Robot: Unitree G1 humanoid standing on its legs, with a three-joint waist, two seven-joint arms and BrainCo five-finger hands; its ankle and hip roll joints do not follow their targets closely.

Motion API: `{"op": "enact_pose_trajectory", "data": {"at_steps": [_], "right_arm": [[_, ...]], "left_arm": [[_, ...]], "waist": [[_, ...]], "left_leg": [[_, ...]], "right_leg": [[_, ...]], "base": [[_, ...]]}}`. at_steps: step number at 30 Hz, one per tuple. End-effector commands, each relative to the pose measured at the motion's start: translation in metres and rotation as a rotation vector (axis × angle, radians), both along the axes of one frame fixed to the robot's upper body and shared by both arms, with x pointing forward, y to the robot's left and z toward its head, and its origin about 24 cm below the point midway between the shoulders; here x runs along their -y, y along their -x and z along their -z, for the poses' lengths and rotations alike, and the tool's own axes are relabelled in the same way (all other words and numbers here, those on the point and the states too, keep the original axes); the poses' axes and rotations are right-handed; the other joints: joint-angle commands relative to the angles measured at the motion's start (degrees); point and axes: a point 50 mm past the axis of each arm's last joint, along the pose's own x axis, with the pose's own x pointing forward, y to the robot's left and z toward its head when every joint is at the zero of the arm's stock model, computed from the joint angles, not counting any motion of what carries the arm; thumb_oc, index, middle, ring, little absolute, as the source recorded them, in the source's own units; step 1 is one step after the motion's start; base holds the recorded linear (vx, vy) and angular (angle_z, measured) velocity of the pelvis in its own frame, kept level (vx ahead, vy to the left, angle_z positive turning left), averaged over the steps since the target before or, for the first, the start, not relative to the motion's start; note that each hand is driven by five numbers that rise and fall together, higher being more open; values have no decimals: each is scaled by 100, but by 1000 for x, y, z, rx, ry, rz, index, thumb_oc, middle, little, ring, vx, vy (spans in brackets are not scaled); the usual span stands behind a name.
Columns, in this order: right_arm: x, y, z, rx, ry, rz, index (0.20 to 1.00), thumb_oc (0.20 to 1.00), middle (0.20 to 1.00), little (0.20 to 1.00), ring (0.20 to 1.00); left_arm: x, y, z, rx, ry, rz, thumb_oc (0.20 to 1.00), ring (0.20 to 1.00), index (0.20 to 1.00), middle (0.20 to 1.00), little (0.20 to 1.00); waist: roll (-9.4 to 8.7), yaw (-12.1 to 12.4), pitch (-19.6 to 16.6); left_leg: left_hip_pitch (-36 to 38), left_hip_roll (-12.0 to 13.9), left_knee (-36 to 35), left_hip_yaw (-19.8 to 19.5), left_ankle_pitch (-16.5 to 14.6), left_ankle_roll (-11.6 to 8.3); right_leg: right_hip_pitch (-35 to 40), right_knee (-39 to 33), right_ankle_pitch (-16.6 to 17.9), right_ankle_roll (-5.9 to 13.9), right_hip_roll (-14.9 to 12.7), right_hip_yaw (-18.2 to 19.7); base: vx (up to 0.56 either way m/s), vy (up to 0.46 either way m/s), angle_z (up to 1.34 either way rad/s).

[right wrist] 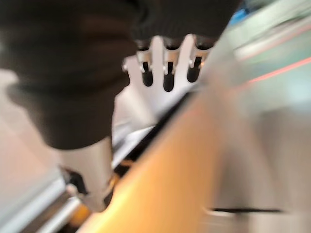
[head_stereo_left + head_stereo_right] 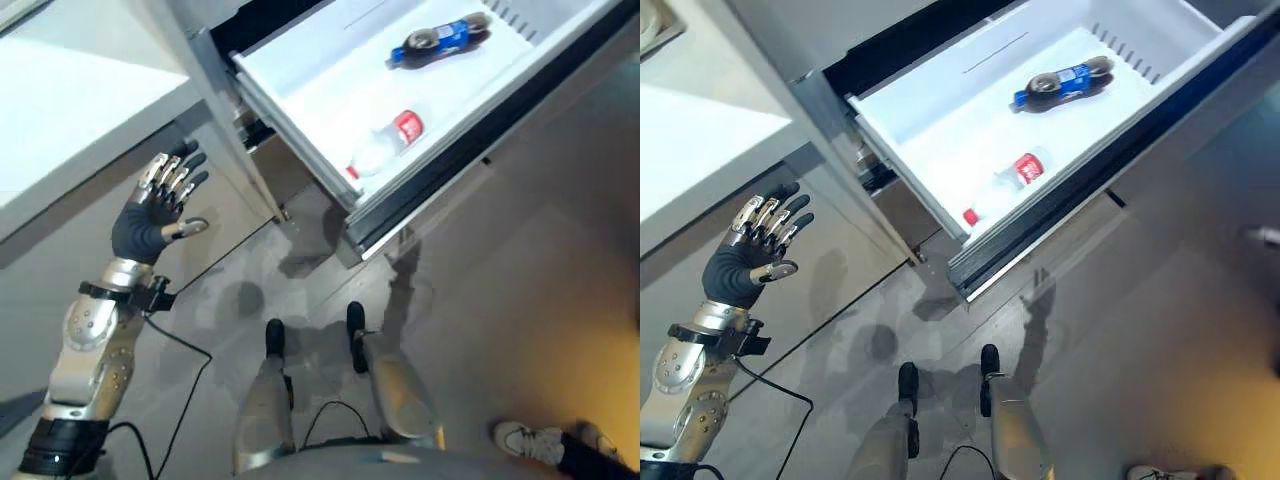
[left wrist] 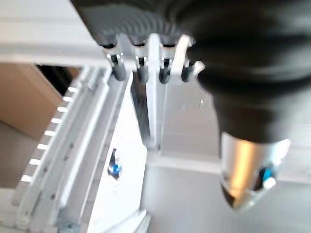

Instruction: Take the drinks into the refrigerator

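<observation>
I find both drinks lying on their sides inside the pulled-out white refrigerator drawer [image 2: 902, 118]. The cola bottle [image 2: 1061, 83], dark with a blue label, lies toward the drawer's slotted far end, its long axis running roughly along the drawer's length; I cannot tell which end is the cap. The clear bottle with a red label [image 2: 1007, 183] lies nearer the drawer's front corner, its red cap pointing toward that corner, its axis much the same as the cola's. The two are well apart and neither is touched. My left hand [image 2: 152, 215] hangs over the floor beside the drawer, clear of the refrigerator's edge, back showing, fingers spread and straight, thumb out, grasping nothing. My right hand [image 1: 160, 58] shows in its wrist view, blurred: fingers extended, empty; what lies past them I cannot make out. A person's white shoe [image 2: 525, 438] is cut off at the frame edge, on the floor well away from the drawer.
</observation>
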Motion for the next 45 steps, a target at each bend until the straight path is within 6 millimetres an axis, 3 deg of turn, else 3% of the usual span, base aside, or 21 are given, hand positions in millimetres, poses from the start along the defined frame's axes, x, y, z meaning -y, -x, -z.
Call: {"op": "enact_pose_trajectory", "data": {"at_steps": [1,2,3,5,6,7,8,11,16,18,20,23,24,25,33,34,37,40,41,45], "right_arm": [[5,3,11,1,16,46,1000,1000,1000,1000,1000],[5,4,38,-118,-13,45,1000,1000,1000,1000,1000],[5,4,38,-119,-14,44,1000,1000,1000,1000,1000],[-1,3,65,-223,-71,9,1000,1000,1000,1000,1000],[-8,0,88,-326,-105,-25,708,708,708,708,708],[-8,-1,88,-326,-105,-27,586,586,586,586,586],[-17,-9,101,-368,-134,-76,209,209,209,209,209],[-42,-31,119,-481,-123,-218,200,200,200,200,200],[-72,-59,128,-570,-44,-375,200,200,200,200,200],[-95,-75,123,-618,85,-502,200,200,200,200,200],[-132,-96,106,-622,251,-682,200,200,200,200,200],[-170,-113,82,-544,330,-834,200,200,200,200,200],[-171,-114,81,-544,331,-836,200,200,200,200,200],[-183,-123,61,-462,352,-864,200,200,200,200,200],[-225,-156,-7,-165,368,-911,200,200,200,200,200],[-225,-157,-7,-165,369,-913,200,200,200,200,200],[-240,-163,-31,-94,404,-937,200,200,200,200,200],[-259,-164,-69,14,468,-973,200,200,200,200,200],[-260,-164,-69,14,469,-974,200,200,200,200,200],[-299,-150,-111,135,567,-1100,200,200,200,200,200]], "left_arm": [[-3,10,-10,69,-42,-11,1000,1000,1000,1000,1000],[-2,10,-10,69,-44,-9,1000,1000,1000,1000,1000],[-2,10,-10,68,-45,-9,1000,1000,1000,1000,1000],[-1,10,-10,72,-48,-5,1000,1000,1000,1000,1000],[1,9,-10,74,-45,8,1000,1000,1000,1000,1000],[1,9,-10,74,-45,6,1000,1000,1000,1000,1000],[2,7,-9,75,-34,14,1000,1000,1000,1000,1000],[8,4,-12,96,-26,40,1000,1000,1000,1000,1000],[19,-1,-13,103,-11,101,1000,1000,1000,1000,1000],[25,-2,-15,105,-22,136,1000,1000,1000,1000,1000],[33,-4,-14,92,-24,191,1000,1000,1000,1000,1000],[36,-5,-14,91,-24,211,1000,1000,1000,1000,1000],[35,-5,-14,92,-24,208,1000,1000,1000,1000,1000],[36,-5,-13,91,-10,211,1000,1000,1000,1000,1000],[36,-4,-11,91,28,209,1000,1000,1000,1000,1000],[35,-3,-11,92,29,208,1000,1000,1000,1000,1000],[33,-3,-12,94,40,203,1000,1000,1000,1000,1000],[28,-1,-13,102,69,191,1000,1000,1000,1000,1000],[28,0,-13,103,70,190,1000,1000,1000,1000,1000],[23,1,-15,117,94,173,1000,1000,1000,1000,1000]], "waist": [[-256,-95,-399],[-262,-116,-403],[-267,-115,-407],[-272,-106,-418],[-241,-53,-423],[-247,-61,-423],[-229,-21,-417],[-164,111,-390],[-67,266,-338],[-17,350,-313],[59,493,-286],[113,590,-294],[112,573,-286],[130,653,-307],[184,947,-323],[185,938,-319],[212,1038,-313],[234,1171,-318],[237,1165,-316],[259,1256,-339]], "left_leg": [[409,-325,106,128,-693,539],[418,-338,123,137,-704,559],[419,-338,124,139,-706,560],[418,-346,141,142,-715,556],[410,-359,167,125,-725,559],[408,-360,170,126,-727,559],[399,-373,181,116,-715,563],[387,-387,180,86,-691,557],[381,-412,155,1,-622,543],[368,-421,137,-49,-582,528],[338,-426,122,-129,-525,501],[340,-422,92,-183,-480,483],[345,-422,91,-184,-480,482],[347,-413,81,-213,-461,477],[337,-404,-5,-366,-390,483],[338,-404,-6,-366,-389,483],[297,-411,-45,-366,-348,484],[223,-436,-85,-372,-314,503],[220,-435,-85,-369,-314,503],[138,-481,-100,-337,-300,524]], "right_leg": [[218,-260,-82,402,102,94],[219,-253,-83,401,106,151],[218,-252,-84,401,105,153],[226,-258,-89,397,90,169],[225,-246,-97,393,69,161],[223,-245,-98,393,69,162],[224,-243,-99,390,59,162],[230,-235,-92,382,32,150],[262,-237,-99,379,-7,86],[264,-227,-109,368,-27,46],[253,-209,-120,351,-53,-20],[285,-223,-129,336,-54,-61],[290,-222,-131,335,-54,-63],[312,-235,-131,335,-52,-87],[318,-275,-95,329,-78,-209],[319,-277,-93,329,-78,-208],[279,-373,-14,328,-93,-220],[213,-470,90,336,-98,-182],[211,-472,93,336,-97,-180],[145,-621,226,351,-115,-130]], "base": [[11,43,-17],[5,33,-12],[0,0,0],[-14,14,0],[-18,8,5],[-21,10,4],[0,0,0],[-6,-7,-2],[-11,-16,3],[-17,-41,15],[-25,-61,20],[0,-34,17],[8,-37,20],[7,-37,17],[-5,-20,8],[0,0,0],[0,0,0],[-28,17,-3],[0,0,0],[-8,19,-2]]}}
